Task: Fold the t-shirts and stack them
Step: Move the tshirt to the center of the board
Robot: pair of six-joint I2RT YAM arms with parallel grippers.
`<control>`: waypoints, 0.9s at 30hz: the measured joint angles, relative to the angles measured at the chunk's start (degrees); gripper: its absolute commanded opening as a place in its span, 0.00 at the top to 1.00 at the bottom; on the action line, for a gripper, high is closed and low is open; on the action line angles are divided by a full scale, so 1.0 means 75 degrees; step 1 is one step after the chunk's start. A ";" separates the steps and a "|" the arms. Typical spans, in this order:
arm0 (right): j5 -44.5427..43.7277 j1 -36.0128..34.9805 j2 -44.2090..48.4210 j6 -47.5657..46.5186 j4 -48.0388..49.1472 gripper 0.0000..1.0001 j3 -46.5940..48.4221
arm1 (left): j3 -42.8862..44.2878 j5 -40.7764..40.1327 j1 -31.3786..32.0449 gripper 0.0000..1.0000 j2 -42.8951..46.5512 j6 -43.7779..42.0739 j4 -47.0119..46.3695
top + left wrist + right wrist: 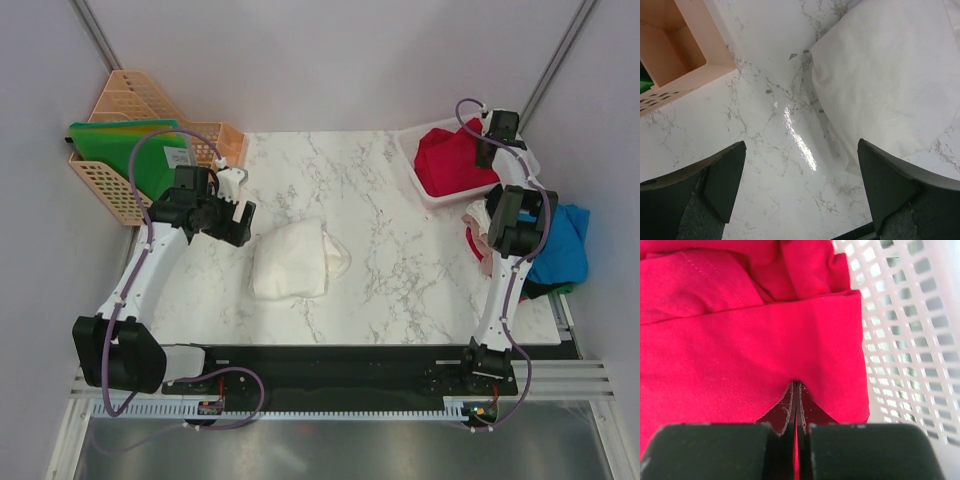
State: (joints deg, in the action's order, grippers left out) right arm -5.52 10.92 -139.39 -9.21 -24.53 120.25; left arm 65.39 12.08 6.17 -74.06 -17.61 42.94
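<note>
R pincer [796, 390] shut just over red shirt [740, 350], inside basket [910, 340], upper right of top view. L pincer [800, 165] spread above worktop [760, 100]; folded white shirt [890, 75] just frame-right of it, L arm nearer.

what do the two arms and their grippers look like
The left arm and right arm are slim white links with bulky black joints, each trailing a looping purple cable. The left gripper and right gripper have matte black, wedge-shaped fingers.
</note>
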 measured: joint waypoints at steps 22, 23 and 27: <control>-0.0213 0.1335 0.0268 0.0265 0.1483 1.00 -0.1099 | -0.0020 0.0006 0.0000 0.00 -0.0096 -0.0009 0.0026; -0.0221 0.1335 0.0315 0.0277 0.1524 1.00 -0.1180 | -0.0020 0.0006 0.0000 0.00 -0.0099 -0.0009 0.0026; -0.0530 0.1332 0.0358 0.0405 0.1550 1.00 -0.1247 | -0.0020 0.0003 0.0000 0.00 -0.0096 -0.0009 0.0026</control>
State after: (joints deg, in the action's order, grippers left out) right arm -9.50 20.91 -136.70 -6.17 -12.91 110.89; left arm 65.23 12.10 6.17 -74.78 -17.67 43.13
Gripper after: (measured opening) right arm 0.007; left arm 0.997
